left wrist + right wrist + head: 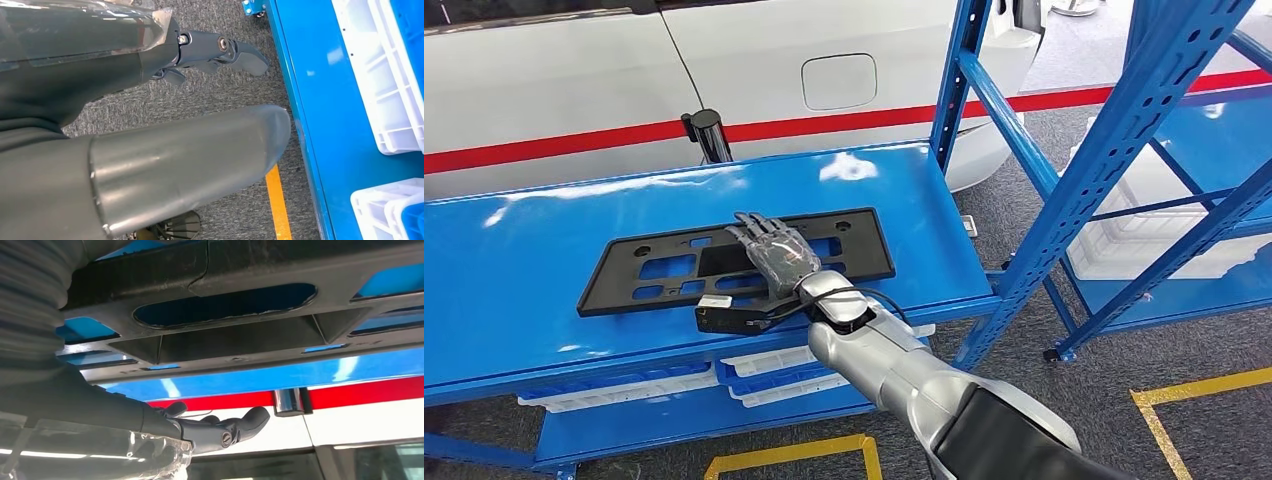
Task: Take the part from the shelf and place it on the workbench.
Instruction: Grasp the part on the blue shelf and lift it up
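The part (654, 270) is a flat black plastic plate with several cut-outs, lying on the blue shelf surface (514, 260). My right hand (774, 250) stretches over its middle with the fingers straight and spread, holding nothing. In the right wrist view the part (240, 270) is very close, and my right hand (220, 427) shows a gap between its fingers and the plate. Whether the palm touches the plate I cannot tell. My left hand (210, 50) hangs over the grey carpet beside the rack, its fingers loosely apart and holding nothing.
A white car (574, 80) with a red stripe stands right behind the shelf. A dark post with a chrome band (709, 135) rises at the shelf's far edge. Blue rack uprights (1114, 160) stand to the right. White bins (774, 360) sit on the lower level. Yellow tape (1194, 385) marks the floor.
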`<state>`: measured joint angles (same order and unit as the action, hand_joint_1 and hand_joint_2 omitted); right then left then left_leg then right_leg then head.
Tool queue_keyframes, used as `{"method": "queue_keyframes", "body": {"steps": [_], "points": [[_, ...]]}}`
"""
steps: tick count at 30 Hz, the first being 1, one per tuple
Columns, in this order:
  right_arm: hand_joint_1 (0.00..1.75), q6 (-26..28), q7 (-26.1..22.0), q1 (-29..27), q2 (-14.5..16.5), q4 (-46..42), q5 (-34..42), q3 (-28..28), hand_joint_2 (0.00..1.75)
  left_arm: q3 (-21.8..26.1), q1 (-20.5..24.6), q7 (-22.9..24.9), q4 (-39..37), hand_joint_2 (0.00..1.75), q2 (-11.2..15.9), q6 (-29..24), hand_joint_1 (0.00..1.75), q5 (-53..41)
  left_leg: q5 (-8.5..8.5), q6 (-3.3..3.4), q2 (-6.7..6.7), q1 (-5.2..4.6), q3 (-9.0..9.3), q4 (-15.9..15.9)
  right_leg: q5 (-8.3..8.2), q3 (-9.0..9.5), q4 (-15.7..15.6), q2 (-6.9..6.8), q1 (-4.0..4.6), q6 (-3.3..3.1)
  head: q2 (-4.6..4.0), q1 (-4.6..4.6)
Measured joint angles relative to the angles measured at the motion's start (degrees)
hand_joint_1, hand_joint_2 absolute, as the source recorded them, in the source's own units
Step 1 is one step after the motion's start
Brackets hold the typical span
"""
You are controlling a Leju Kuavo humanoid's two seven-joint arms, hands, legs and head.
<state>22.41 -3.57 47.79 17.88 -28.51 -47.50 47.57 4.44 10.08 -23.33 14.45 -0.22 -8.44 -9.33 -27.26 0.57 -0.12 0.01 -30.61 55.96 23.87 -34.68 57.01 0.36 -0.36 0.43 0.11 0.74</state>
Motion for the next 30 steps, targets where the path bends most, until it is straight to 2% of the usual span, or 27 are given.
{"method": "queue_keyframes", "body": {"steps": [2,5,16,18,21,23,26,30], "points": [[0.39,0.04,0.81,0.50,0.38,1.25,-0.07,-0.01,1.75,0.17,-0.01,0.01,0.00,0.00,0.00,-0.02,0.00,-0.01,0.00,0.00,0.00,0.00,0.01,0.00,0.00,0.01,0.00,0.00,0.00,0.00,0.00,0.00],[0.52,0.19,2.31,0.87,0.64,2.58,-0.43,-0.03,1.75,0.55,-0.03,0.01,0.00,0.00,0.01,-0.02,0.00,-0.15,0.00,0.00,-0.01,0.00,0.04,0.00,0.00,0.05,0.00,0.00,0.00,0.00,0.00,0.00],[0.58,0.43,3.92,1.60,0.62,5.20,-1.46,-0.14,1.75,0.98,-0.08,0.01,0.00,0.00,0.07,-0.02,0.00,-0.44,0.00,0.00,-0.02,-0.02,0.22,0.00,0.00,0.25,-0.01,0.00,-0.01,0.00,0.00,0.00],[0.76,0.43,3.93,1.68,0.63,5.38,-1.47,-0.16,1.75,0.99,-0.08,0.01,0.00,0.00,0.07,-0.02,0.00,-0.44,0.00,0.00,-0.02,-0.02,0.24,0.00,0.00,0.27,-0.01,-0.01,-0.01,0.00,0.00,0.00],[1.33,0.46,4.27,1.71,0.63,5.62,-1.78,-0.16,1.75,1.01,-0.08,0.04,0.00,0.00,0.07,-0.02,0.00,-0.54,0.00,0.00,-0.01,-0.02,0.27,0.00,0.00,0.30,-0.01,0.00,-0.01,0.00,0.00,0.00],[1.59,0.61,4.63,1.68,0.61,5.81,-2.10,-0.16,1.75,1.02,-0.08,0.09,0.00,0.00,0.07,-0.02,0.00,-0.68,0.00,0.00,-0.01,-0.02,0.28,0.00,0.00,0.31,-0.01,0.00,-0.01,0.00,0.00,0.00],[1.75,0.99,4.92,1.62,0.52,6.05,-2.55,-0.16,1.75,1.03,-0.09,0.17,0.00,0.00,0.07,-0.02,0.00,-0.83,0.00,0.00,-0.01,-0.02,0.28,0.00,0.00,0.31,-0.01,0.00,-0.01,0.00,0.00,0.00],[1.75,1.54,5.04,1.76,0.44,6.16,-3.17,-0.16,1.75,1.04,-0.11,0.25,0.00,0.00,0.05,-0.02,0.00,-1.16,0.00,0.00,-0.01,-0.01,0.31,0.00,0.00,0.33,-0.01,0.00,0.00,0.00,0.00,0.00]]}}
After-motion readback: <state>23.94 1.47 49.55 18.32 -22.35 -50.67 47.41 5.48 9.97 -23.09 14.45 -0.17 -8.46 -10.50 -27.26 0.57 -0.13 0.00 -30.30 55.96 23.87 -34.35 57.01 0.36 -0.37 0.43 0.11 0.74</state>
